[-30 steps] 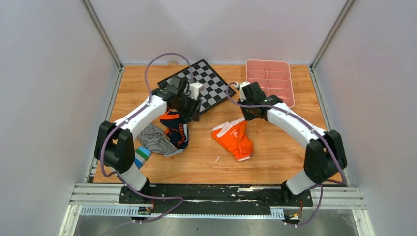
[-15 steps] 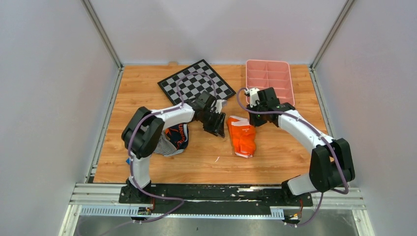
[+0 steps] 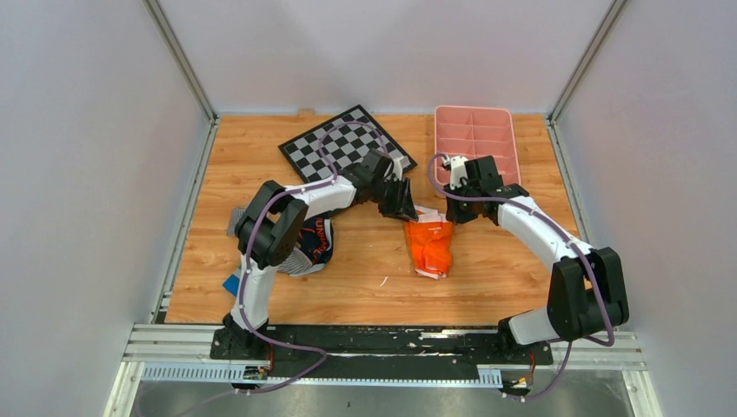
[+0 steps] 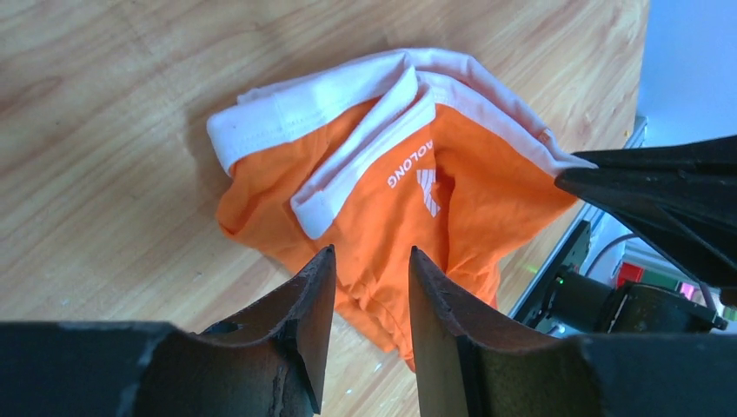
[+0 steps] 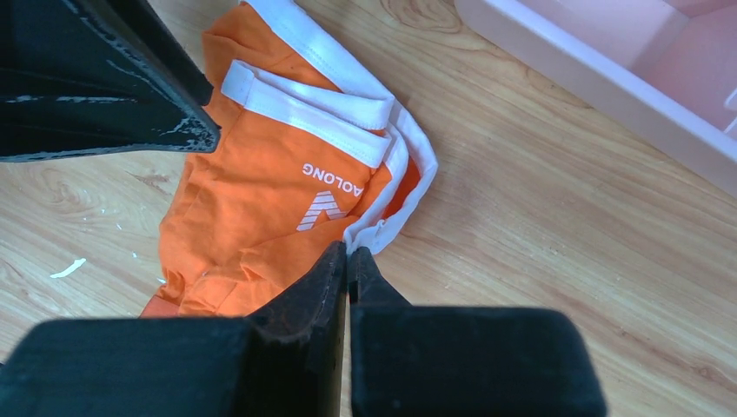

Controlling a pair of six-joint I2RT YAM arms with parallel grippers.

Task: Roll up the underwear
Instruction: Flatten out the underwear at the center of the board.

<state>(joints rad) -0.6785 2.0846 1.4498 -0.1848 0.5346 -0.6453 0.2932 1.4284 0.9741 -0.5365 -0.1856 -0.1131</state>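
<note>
The underwear [image 3: 428, 246] is bright orange with white trim, folded into a narrow strip on the wooden table's middle. Its white logo faces up in the left wrist view [image 4: 391, 200] and the right wrist view [image 5: 278, 200]. My left gripper [image 3: 407, 207] hovers at its far left corner, open [image 4: 369, 252], with orange cloth showing beyond the gap and nothing between the fingers. My right gripper [image 3: 454, 211] is at the far right corner, shut [image 5: 349, 250], with the white trim edge pinched at its tips.
A checkered board [image 3: 346, 148] lies at the back, and a pink compartment tray [image 3: 474, 109] sits at the back right, close behind the right gripper. A navy pair [image 3: 318, 239] and a striped garment [image 3: 291, 261] lie under the left arm.
My left arm swung right from the navy pair to the underwear, its jaws narrowing slightly. The underwear went from spread out to a narrow fold. The right gripper stayed shut.
</note>
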